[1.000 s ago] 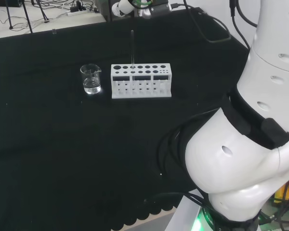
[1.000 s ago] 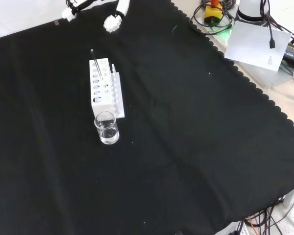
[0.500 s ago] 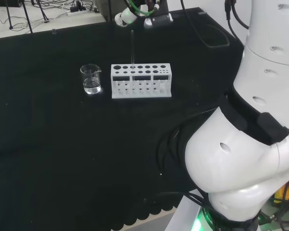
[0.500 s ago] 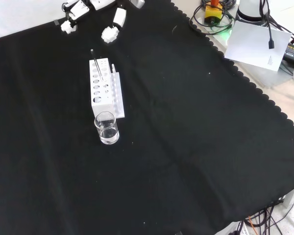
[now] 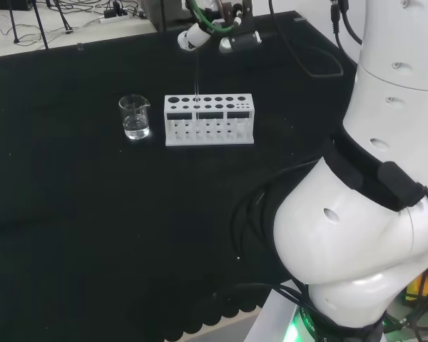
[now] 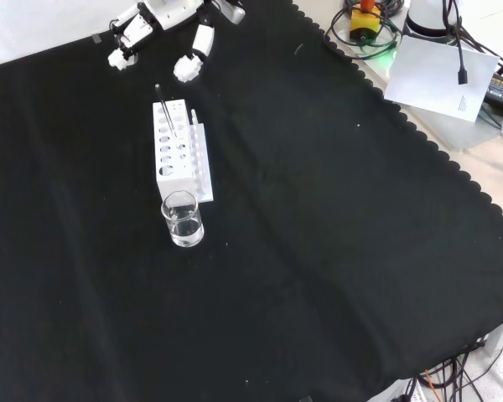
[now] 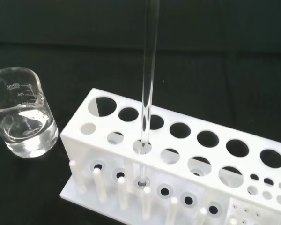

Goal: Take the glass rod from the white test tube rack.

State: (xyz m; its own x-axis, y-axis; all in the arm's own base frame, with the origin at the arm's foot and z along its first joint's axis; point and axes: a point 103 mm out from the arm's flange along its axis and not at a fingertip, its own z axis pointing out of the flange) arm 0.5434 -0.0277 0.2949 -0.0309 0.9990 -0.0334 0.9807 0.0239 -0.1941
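The white test tube rack (image 5: 208, 119) stands on the black cloth, and the clear glass rod (image 5: 196, 71) rises upright from one of its holes. In the front view the rod (image 6: 164, 109) leans out of the far end of the rack (image 6: 178, 155). The hand (image 5: 194, 35) hovers just above and behind the rod's top, its fingers spread and holding nothing. In the front view the hand (image 6: 163, 12) comes in from the top, with its fingertips (image 6: 187, 69) a short way from the rod's tip. The wrist view looks down the rod (image 7: 149, 75) into the rack (image 7: 178, 159).
A small glass beaker (image 5: 135, 117) with some clear liquid stands beside the rack's end, also seen as the beaker (image 6: 183, 219) and the beaker (image 7: 23, 112). The arm's white links (image 5: 364, 214) take up the head view's right. Cables and a paper sheet (image 6: 440, 71) lie beyond the cloth's scalloped edge.
The hand has moved in from the cloth's far edge towards the rod's top and its fingers have stayed spread. The rod, rack and beaker have not moved.
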